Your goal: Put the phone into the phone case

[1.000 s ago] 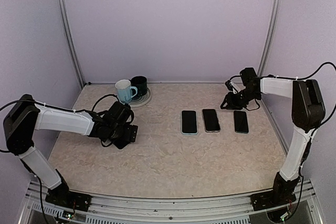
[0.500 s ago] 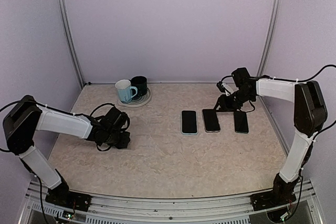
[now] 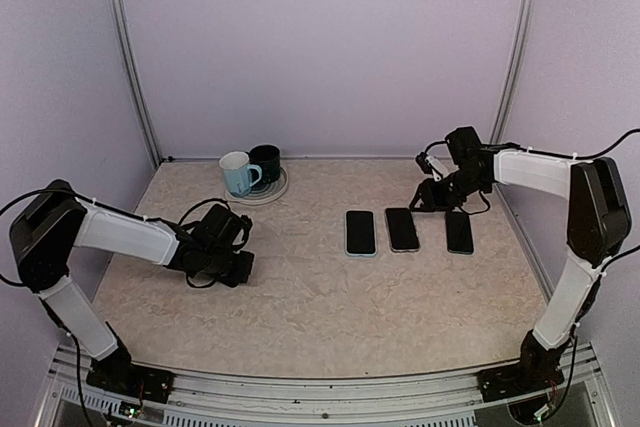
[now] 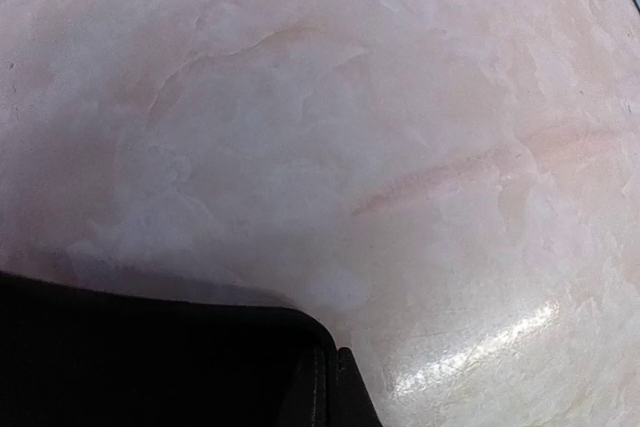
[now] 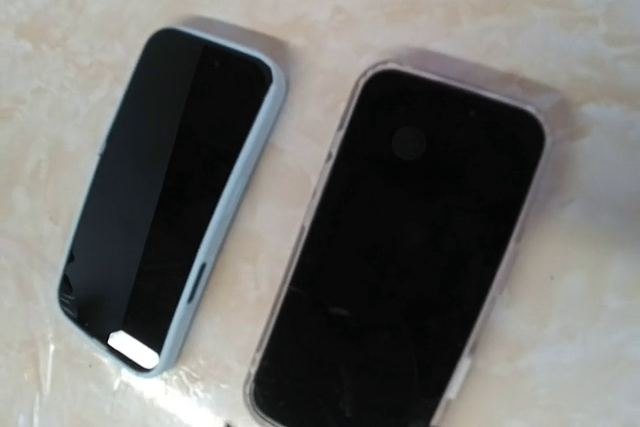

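Three dark slabs lie in a row at the table's middle right. The rightmost is a bare black phone [image 3: 459, 232]. In the middle lies a phone in a clear case [image 3: 402, 229] [image 5: 400, 257], its screen black with a round mark. The leftmost, a glossy black face in a light blue case [image 3: 360, 232] [image 5: 170, 197], lies beside it. My right gripper [image 3: 430, 197] hovers low at the far end of the clear case; its fingers do not show in its wrist view. Far from the phones, my left gripper [image 3: 240, 269] [image 4: 328, 387] rests low over bare table at the left, shut with nothing in it.
A light blue mug [image 3: 236, 173] and a dark green mug [image 3: 266, 161] stand on a plate [image 3: 275, 193] at the back left. Metal posts [image 3: 135, 77] rise at the back corners, with walls close on both sides.
My left gripper has closed from open, on nothing, and shifted slightly on the left of the table. My right gripper has moved a little left, toward the phones' far ends.
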Controlling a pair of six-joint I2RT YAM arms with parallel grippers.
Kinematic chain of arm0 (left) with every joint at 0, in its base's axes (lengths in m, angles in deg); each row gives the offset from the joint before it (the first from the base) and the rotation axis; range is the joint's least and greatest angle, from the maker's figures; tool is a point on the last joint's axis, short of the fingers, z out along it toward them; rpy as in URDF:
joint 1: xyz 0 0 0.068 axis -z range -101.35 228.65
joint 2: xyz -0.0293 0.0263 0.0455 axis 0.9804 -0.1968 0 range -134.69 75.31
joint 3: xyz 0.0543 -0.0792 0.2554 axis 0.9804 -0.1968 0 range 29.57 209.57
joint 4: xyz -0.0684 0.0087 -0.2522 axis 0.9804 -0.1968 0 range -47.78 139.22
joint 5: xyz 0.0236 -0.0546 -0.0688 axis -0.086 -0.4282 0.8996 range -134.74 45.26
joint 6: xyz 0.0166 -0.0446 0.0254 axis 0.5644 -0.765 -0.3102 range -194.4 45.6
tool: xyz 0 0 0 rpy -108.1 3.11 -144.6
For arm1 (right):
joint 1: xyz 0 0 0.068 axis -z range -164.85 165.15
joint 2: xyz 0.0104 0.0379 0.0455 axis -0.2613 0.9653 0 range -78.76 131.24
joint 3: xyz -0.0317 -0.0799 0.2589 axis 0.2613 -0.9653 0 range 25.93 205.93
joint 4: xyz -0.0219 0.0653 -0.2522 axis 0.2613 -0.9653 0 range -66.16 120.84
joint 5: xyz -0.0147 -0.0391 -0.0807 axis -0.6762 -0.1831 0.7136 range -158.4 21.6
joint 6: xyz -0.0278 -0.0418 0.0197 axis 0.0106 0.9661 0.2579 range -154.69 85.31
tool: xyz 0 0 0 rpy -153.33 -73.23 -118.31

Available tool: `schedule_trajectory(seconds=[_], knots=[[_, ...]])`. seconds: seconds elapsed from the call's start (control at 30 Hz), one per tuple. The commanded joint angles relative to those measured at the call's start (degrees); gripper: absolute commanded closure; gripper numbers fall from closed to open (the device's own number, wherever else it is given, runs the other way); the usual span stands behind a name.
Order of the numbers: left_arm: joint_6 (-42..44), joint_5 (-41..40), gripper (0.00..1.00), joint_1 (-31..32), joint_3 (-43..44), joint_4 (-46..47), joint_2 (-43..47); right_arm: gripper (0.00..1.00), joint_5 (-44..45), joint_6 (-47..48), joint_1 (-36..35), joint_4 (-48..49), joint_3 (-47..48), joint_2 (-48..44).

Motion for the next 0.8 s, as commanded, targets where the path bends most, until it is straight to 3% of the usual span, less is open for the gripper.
schedule_trajectory(seconds=[0.0,0.27,0.47,0.77], knots=[[3.3,8.3,1.00,1.9,0.0,0.7,-2.2,0.62,1.9,0.8,-0.4,-1.3,-0.6,-3.4],[13.0,13.2,1.00,20.4,10.1,-7.5,-1.4,0.51,13.6,-1.3,1.7,0.4,-4.7,-8.5],[18.0,18.6,1.00,27.2,17.8,-5.8,-5.9,0.49,15.4,-1.4,5.1,1.0,-7.7,-9.0],[38.2,23.1,1.00,34.4,33.7,-8.6,-18.0,0.44,21.2,-1.1,10.2,1.4,-6.8,-4.2]])
